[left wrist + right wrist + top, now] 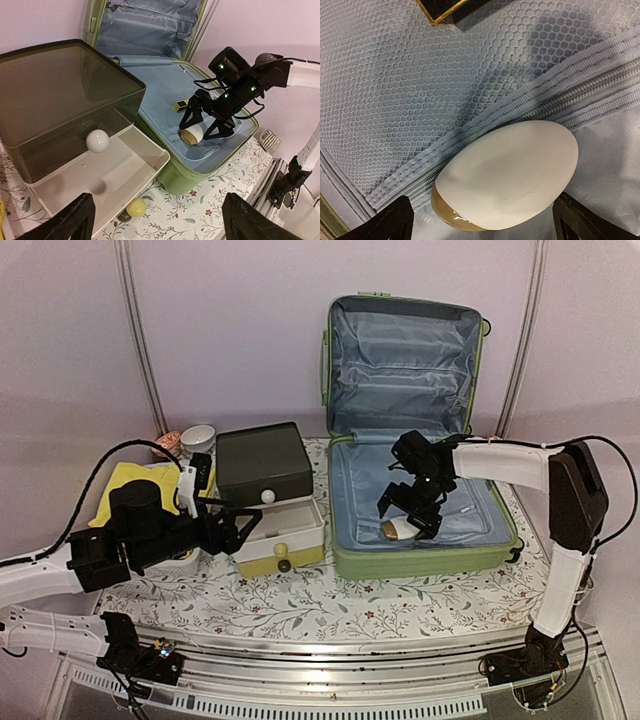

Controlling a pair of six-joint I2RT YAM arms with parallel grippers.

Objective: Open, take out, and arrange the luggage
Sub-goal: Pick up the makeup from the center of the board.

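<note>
Top view: large light-green ribbed hard-shell suitcase (425, 558) being seen lying on floral-patterned worktop (300, 610), right of centre, lid being stood upright. Opening judged done; taking out and arranging judged outstanding. White egg-shaped object with tan base (398, 530) being seen inside. Right jaws being held wide over it, nothing gripped.

Left wrist view: dark-lidded white-and-yellow drawer box (65, 100), upper drawer being shown pulled out, apparently empty. Small black-and-gold item (181, 105) being seen on suitcase lining. Left jaws being held wide, empty.

Right wrist view: egg-shaped object being framed between open jaws, apparently untouched.

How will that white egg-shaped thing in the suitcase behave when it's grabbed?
The egg-shaped thing looks smooth and rounded, so it may slip or roll. It looks rigid, probably not floppy. The soft lining may damp rolling.
</note>
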